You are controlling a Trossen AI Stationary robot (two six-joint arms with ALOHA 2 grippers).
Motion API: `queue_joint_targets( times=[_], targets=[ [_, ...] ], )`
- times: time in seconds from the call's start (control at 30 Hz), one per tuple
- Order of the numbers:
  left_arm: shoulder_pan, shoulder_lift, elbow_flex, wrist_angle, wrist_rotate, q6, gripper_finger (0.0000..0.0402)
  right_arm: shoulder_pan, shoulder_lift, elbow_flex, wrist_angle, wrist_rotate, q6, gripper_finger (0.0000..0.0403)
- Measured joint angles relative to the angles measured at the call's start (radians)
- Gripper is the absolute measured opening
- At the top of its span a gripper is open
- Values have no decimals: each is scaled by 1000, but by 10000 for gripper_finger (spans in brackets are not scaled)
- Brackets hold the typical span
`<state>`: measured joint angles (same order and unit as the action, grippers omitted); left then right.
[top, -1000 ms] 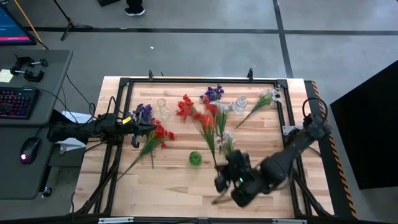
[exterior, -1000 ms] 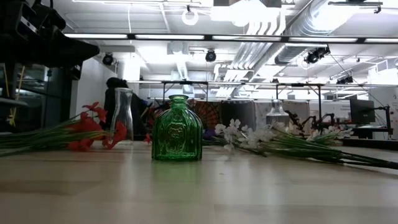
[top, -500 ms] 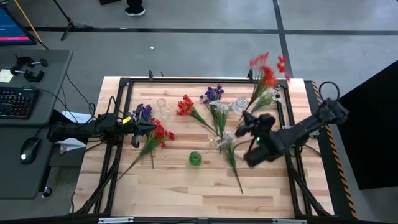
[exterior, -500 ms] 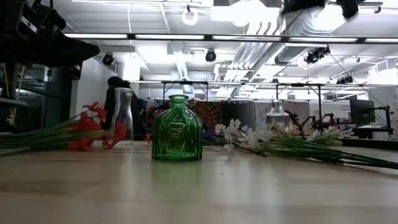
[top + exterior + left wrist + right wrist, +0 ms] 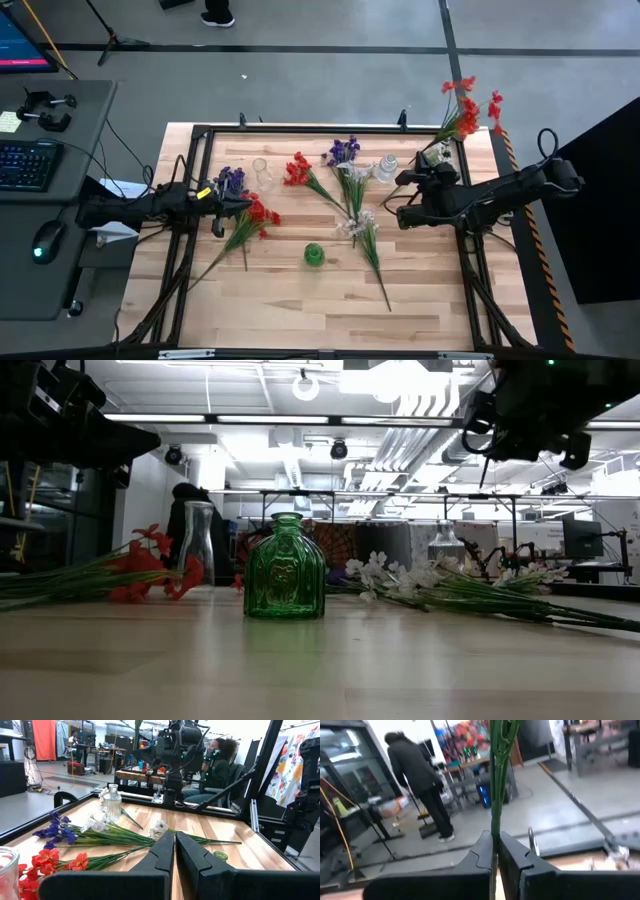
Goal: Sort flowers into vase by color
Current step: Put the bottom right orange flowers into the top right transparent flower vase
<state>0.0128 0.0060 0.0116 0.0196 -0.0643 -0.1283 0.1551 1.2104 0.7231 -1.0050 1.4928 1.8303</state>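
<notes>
The right gripper has its fingers clamped on the green stem of a red flower spray, whose blooms stand beyond them past the desk's far right corner. The left gripper waits at the desk's left edge, fingers pressed together and empty, with red and purple flowers lying just ahead of them.

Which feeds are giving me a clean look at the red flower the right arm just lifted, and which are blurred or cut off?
High view: sharp; the red flower hangs past the table's far right corner, held by the right gripper. Right wrist view: soft and motion-blurred; only the green stem shows between the fingers, blooms cut off. Low view: the arm is a dark silhouette against bright ceiling lights. Left wrist view: clear, flower not identifiable.
</notes>
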Motion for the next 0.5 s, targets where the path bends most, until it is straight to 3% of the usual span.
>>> queue_joint_targets(
  times=[0.1, 0.2, 0.27, 0.4, 0.5],
  targets=[
    [0, 0, 0, 0, 0, 0, 5, 9, 2, 34, 168, -91, -230, 0],
    [0, 0, 0, 0, 0, 0, 5, 23, 1, 99, 431, -155, -739, 0],
    [0, 0, 0, 0, 0, 0, 5, 6, -14, 120, 551, -215, -986, 0],
    [0, 0, 0, 0, 0, 0, 5, -97, -112, 74, 684, -393, -1188, 0],
    [0, 0, 0, 0, 0, 0, 5, -208, -181, -41, 991, -614, -1466, 0]
  ],
)
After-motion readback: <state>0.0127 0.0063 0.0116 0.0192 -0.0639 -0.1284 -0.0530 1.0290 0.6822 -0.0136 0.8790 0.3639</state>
